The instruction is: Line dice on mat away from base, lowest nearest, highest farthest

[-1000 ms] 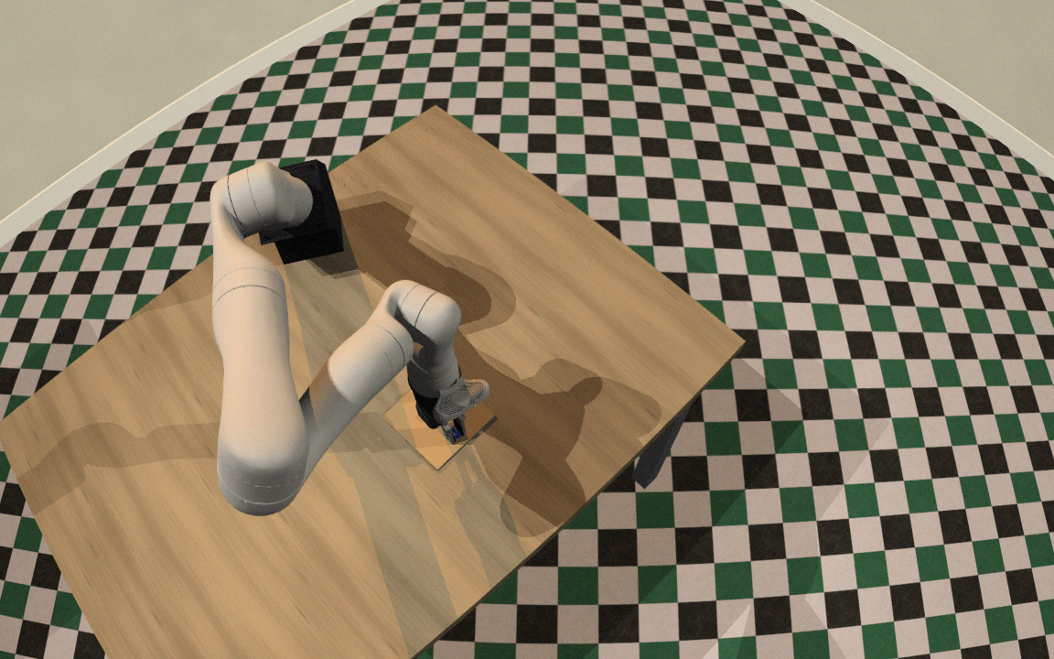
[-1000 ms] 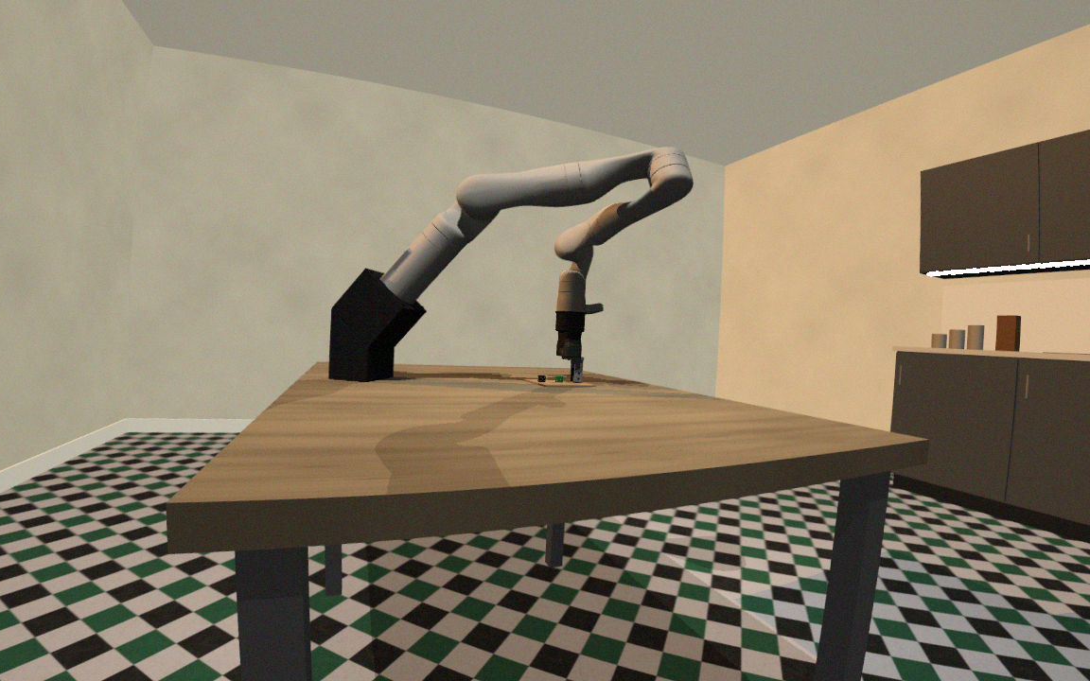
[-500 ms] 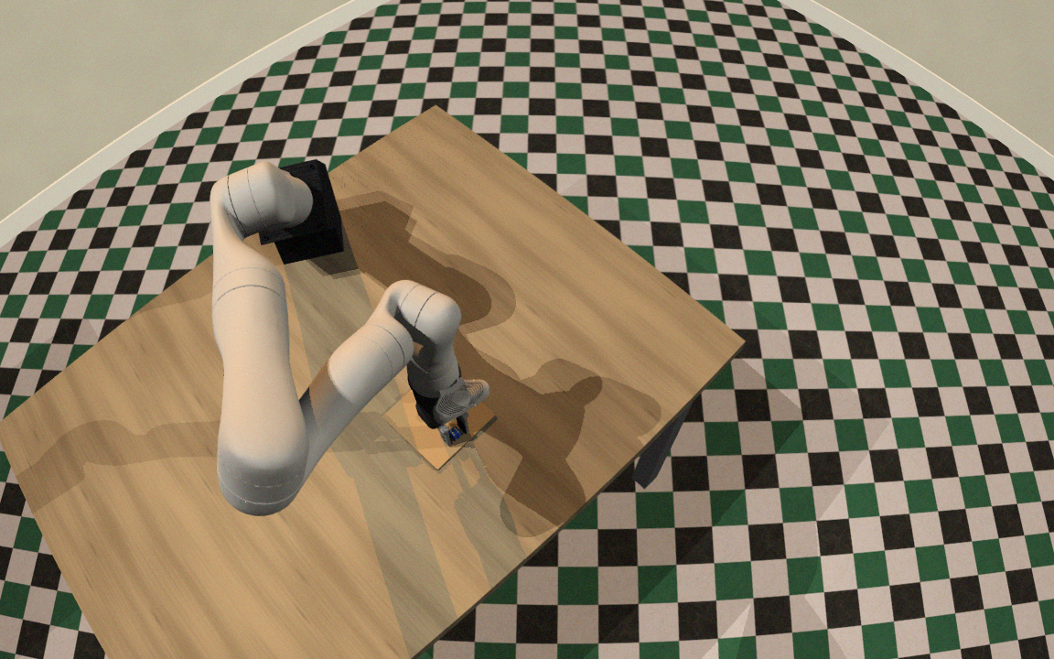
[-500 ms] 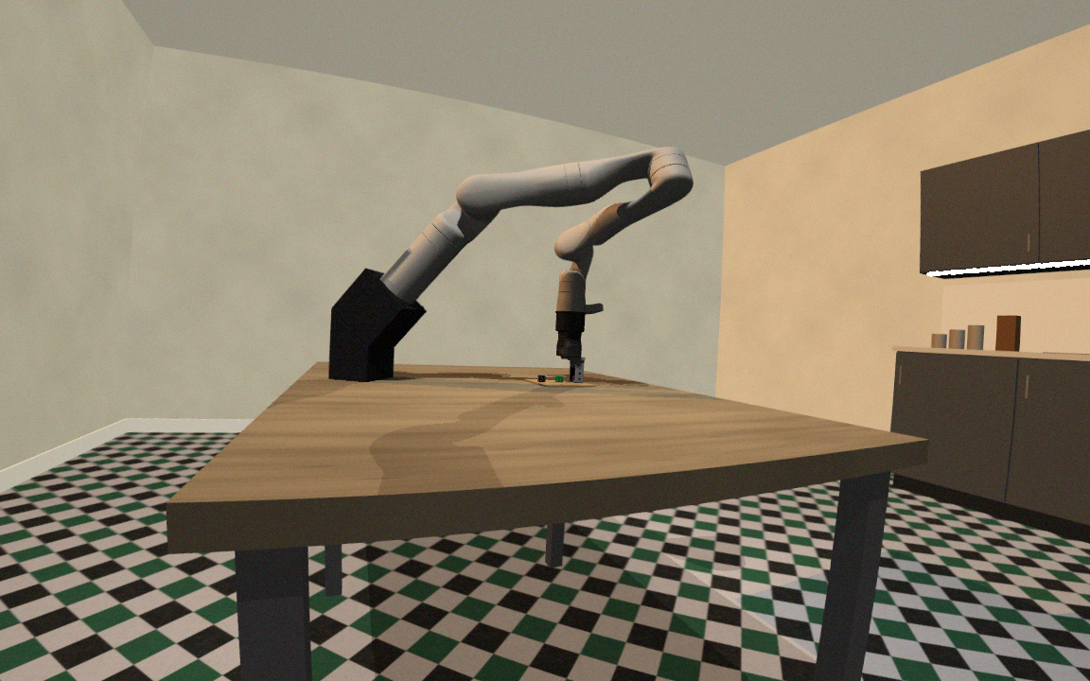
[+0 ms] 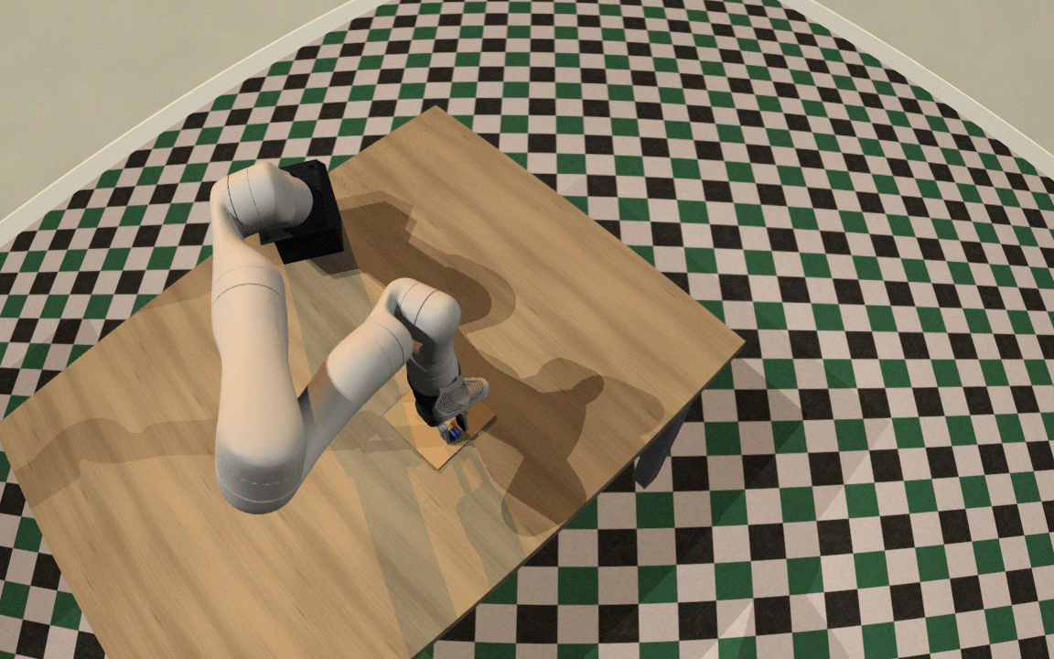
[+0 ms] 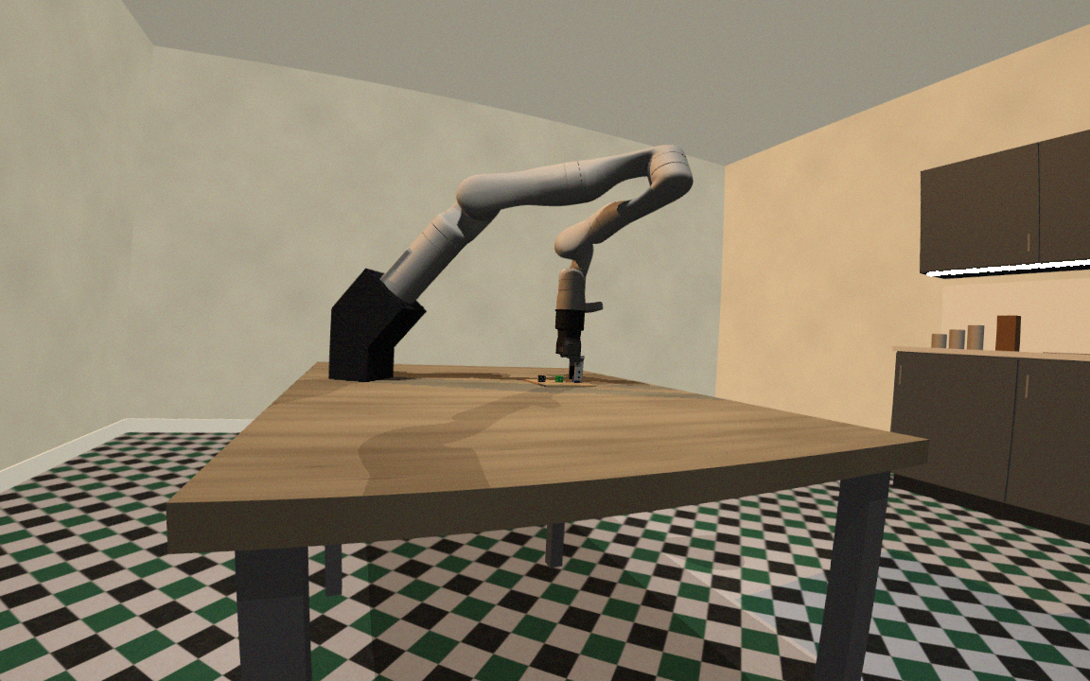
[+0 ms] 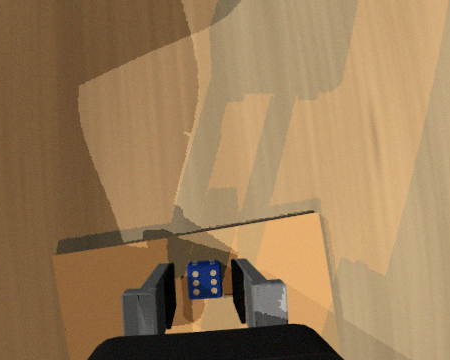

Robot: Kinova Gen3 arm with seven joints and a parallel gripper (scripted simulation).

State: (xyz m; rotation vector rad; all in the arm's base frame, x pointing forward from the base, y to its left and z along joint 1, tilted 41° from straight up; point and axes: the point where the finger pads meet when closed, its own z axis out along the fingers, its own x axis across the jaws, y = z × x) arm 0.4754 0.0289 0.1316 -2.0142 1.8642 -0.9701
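The blue die [image 5: 454,433] [image 7: 205,281] sits on the orange-tan mat [image 5: 437,457] [image 7: 297,250], near its edge far from the base, with six pips on top. My gripper [image 5: 452,426] [image 6: 576,376] [image 7: 203,283] is open around it, a gap showing on each side of the die in the wrist view. In the exterior view, the green die [image 6: 559,379] stands on the mat beside the gripper, and the black die [image 6: 541,378] stands nearer the base. Their top faces cannot be read. The gripper and arm hide them in the top view, and they are outside the wrist view.
The black robot base [image 5: 314,233] [image 6: 354,339] stands at the far side of the wooden table [image 5: 129,524] [image 6: 489,448] in the top view. The arm arches over the table between base and mat. Shadows of the arm cross the table and mat.
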